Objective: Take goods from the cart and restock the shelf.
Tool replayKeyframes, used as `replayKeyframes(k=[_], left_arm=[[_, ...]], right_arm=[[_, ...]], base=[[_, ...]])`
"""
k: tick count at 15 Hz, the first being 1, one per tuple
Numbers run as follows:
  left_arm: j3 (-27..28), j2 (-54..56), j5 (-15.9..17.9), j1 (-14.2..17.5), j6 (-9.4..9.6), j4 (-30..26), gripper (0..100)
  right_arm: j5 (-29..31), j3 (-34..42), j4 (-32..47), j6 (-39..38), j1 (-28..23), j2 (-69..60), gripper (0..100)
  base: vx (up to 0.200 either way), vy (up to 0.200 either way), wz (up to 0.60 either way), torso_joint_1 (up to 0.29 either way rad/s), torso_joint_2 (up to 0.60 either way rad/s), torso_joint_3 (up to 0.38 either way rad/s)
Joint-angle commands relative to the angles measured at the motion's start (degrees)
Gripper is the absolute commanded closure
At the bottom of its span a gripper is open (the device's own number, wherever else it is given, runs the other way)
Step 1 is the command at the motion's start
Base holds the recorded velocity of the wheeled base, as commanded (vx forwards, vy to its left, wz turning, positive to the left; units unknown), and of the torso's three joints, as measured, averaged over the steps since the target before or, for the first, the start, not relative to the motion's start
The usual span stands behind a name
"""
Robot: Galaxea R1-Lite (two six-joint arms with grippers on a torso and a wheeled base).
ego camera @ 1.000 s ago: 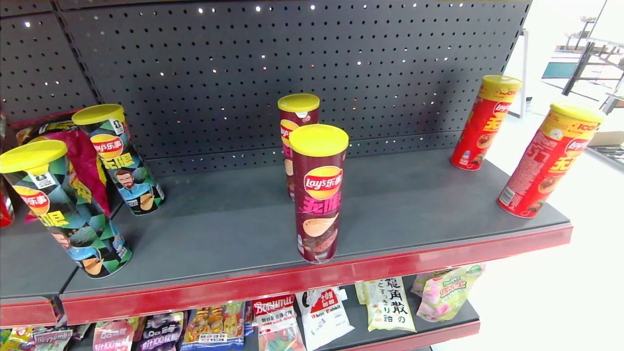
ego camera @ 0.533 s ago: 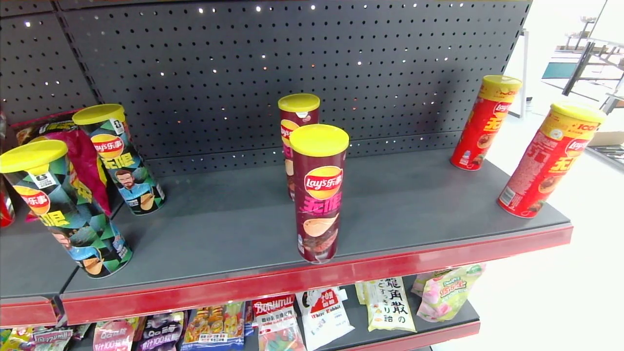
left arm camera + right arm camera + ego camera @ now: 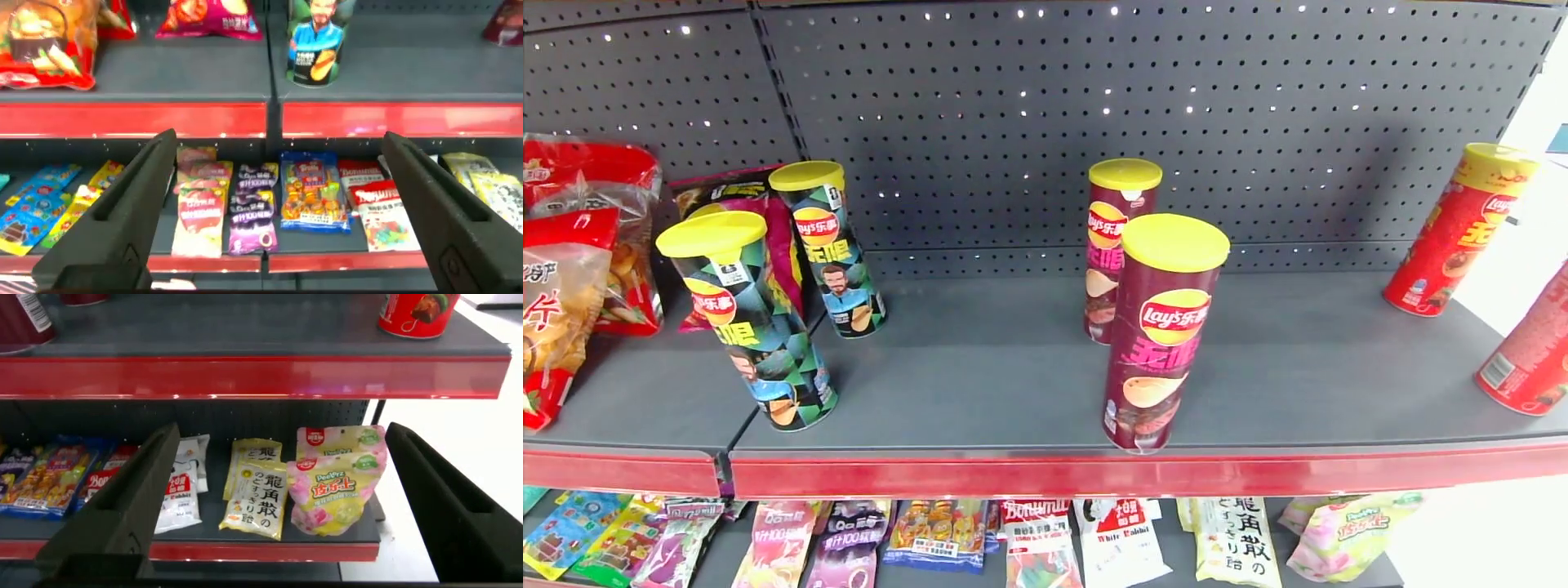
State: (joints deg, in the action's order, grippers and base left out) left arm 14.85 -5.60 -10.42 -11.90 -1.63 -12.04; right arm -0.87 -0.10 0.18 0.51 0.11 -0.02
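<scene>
**Empty-handed at the shelf (image 3: 1013,384)**

Our left pincer (image 3: 278,139) and right pincer (image 3: 282,429) are spread wide and hold nothing, level with the lower tier's bags (image 3: 331,486). Cans (image 3: 1160,335) stand on the upper tier. A red can (image 3: 1527,359) is cut off at the right edge.

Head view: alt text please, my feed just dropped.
A dark shelf with a red front edge holds six standing yellow-lidded chip cans: two patterned cans at left, two maroon cans mid-shelf, two red cans at right. At far left sit snack bags, more packets below.
</scene>
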Motion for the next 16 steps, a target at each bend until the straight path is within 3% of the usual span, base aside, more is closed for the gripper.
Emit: replayKeyframes(k=[1, 3, 5, 6, 7, 8, 11, 13, 16], left_arm=[[-1.0, -0.2, 0.0, -0.1, 0.05, 0.1, 0], [-4.1, -0.1, 0.0, -0.1, -0.3, 1.4, 0], [-9.6, -0.1, 1.0, -0.1, 0.05, 6.8, 0], [-13.5, -0.1, 1.4, 0.0, 0.14, 10.8, 0], [-14.8, -0.2, 1.7, -0.1, 0.05, 14.9, 0], [-14.8, -0.1, 1.8, -0.1, -0.39, 14.7, 0], [-14.8, -0.1, 1.5, -0.1, -0.74, 14.6, 0], [-14.8, -0.1, 1.5, -0.1, -0.74, 14.5, 0], [-14.8, -0.1, 1.1, 0.0, -1.09, 14.6, 0]], right_arm=[[0.0, 0.0, 0.0, 0.2, 0.0, 0.0, 0], [-2.2, -2.5, -0.4, 0.5, 0.1, 1.0, 0], [-3.7, -24.6, -0.7, -4.6, 1.0, 26.7, 0], [-6.9, -31.0, -0.6, -4.1, 3.4, 33.7, 0], [-9.5, -33.3, -0.6, 0.5, 6.1, 37.7, 0], [-10.7, -33.5, -0.8, 5.4, 9.9, 41.9, 0], [-10.5, -35.4, -0.8, 5.6, 23.7, 51.8, 0], [-10.5, -35.8, -0.9, 4.9, 25.2, 57.2, 0], [-9.2, -37.2, -10.3, 4.9, 25.7, 72.4, 0]], base=[[0.0, 0.0, 0.0, 0.0, 0.0, 0.0], [0.0, 0.0, 0.0, 0.0, 0.0, 0.0], [0.0, 0.0, 0.0, 0.0, 0.0, 0.0], [0.0, 0.0, 0.0, 0.0, 0.0, 0.0], [0.0, 0.0, 0.0, 0.0, 0.0, 0.0], [0.0, 0.0, 0.0, 0.0, 0.0, 0.0], [0.0, 0.0, 0.0, 0.0, 0.0, 0.0], [0.0, 0.0, 0.0, 0.0, 0.0, 0.0], [0.0, 0.0, 0.0, 0.0, 0.0, 0.0]])
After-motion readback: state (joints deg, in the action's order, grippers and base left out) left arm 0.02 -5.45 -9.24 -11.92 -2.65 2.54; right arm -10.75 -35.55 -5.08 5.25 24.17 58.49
